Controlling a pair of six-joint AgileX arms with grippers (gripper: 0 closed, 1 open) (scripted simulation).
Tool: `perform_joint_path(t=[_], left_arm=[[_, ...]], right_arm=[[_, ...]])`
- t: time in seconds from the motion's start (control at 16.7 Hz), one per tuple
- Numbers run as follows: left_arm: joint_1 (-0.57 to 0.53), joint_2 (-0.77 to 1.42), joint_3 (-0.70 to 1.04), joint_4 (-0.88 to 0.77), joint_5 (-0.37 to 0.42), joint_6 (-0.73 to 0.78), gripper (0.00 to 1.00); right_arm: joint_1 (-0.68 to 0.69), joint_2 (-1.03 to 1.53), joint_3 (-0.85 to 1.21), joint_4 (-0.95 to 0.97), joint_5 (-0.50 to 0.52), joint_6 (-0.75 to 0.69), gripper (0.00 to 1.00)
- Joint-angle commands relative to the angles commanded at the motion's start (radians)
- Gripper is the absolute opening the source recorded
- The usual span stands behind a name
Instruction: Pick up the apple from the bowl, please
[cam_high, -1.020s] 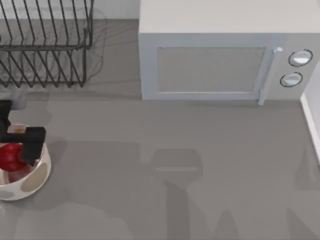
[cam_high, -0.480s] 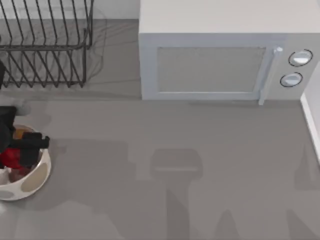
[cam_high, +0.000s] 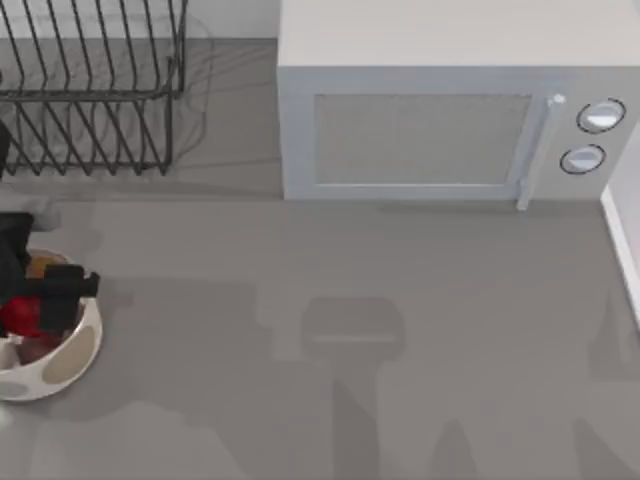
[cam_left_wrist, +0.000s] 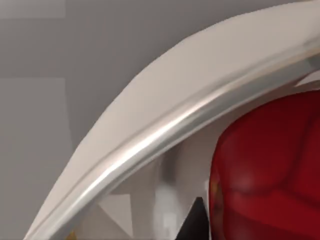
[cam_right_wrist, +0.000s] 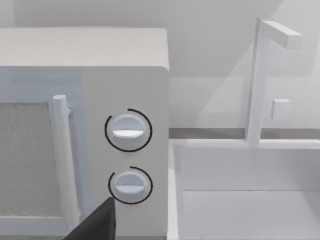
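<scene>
While the apple (cam_high: 20, 316) sits in the bowl (cam_high: 78, 362), the left gripper (cam_high: 40, 300) is clamped on it.

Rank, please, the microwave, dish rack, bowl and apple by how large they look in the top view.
1. Microwave, largest by far.
2. Dish rack, cut off at the picture's edge.
3. Bowl, also partly cut off.
4. Apple, smallest, partly covered by the left gripper.

Red apple (cam_left_wrist: 270, 165) close beside the bowl (cam_left_wrist: 165, 100) shiny rim
</scene>
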Motion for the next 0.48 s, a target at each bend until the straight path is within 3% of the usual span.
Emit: perform_joint_path(t=[0.24,0.48], left_arm=[[0.0,0.0,0.0,0.0,0.0,0.0,0.02],[0.0,0.0,0.0,0.0,0.0,0.0,0.0]], right_arm=[[0.0,0.0,0.0,0.0,0.0,0.0,1.0],[0.0,0.0,0.0,0.0,0.0,0.0,1.0]])
